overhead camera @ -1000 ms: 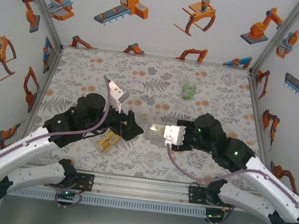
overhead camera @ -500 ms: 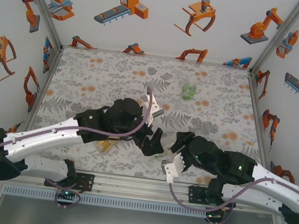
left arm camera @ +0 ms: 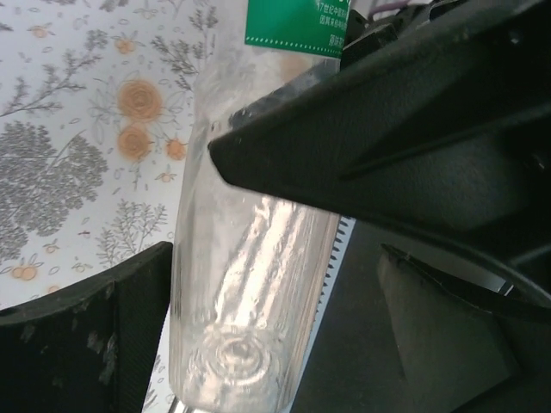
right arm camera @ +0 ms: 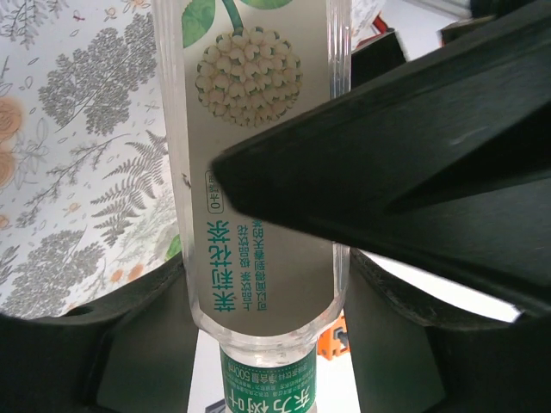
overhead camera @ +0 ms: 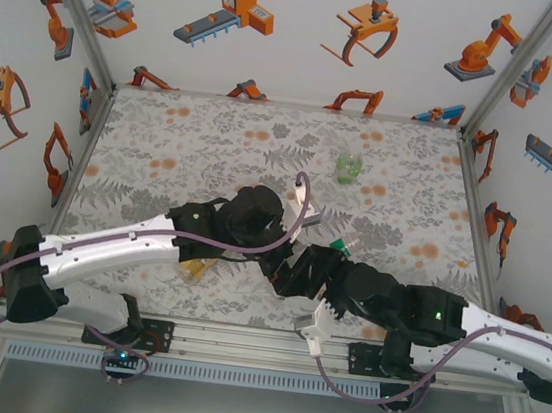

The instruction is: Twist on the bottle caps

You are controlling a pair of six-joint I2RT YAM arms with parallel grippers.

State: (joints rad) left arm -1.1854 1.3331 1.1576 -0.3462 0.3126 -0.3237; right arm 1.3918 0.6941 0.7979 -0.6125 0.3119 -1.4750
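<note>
The clear bottle [right arm camera: 258,172] with its white label and green neck band [overhead camera: 340,246] hangs in the air over the table's near middle. My right gripper [right arm camera: 263,301] is shut on its body, a finger [right arm camera: 129,335] pressing each side. My left gripper [left arm camera: 275,318] stands open around the bottle's bottom end [left arm camera: 232,353]. There the bottle rests against the left finger [left arm camera: 95,344], with a gap to the other finger. Seen from above, the left gripper [overhead camera: 286,268] and right gripper [overhead camera: 317,267] meet near the front edge. The bottle caps are out of view.
The orange-yellow bottle [overhead camera: 194,263] lies on its side on the patterned table [overhead camera: 162,152], under my left forearm. The squat green bottle [overhead camera: 348,166] stands at the back, right of centre. The metal rail [overhead camera: 259,346] runs along the near edge.
The right arm has pulled the clear bottle in toward the near edge and turned it. The left arm has swung right to the bottle's bottom end, its jaws a little wider.
</note>
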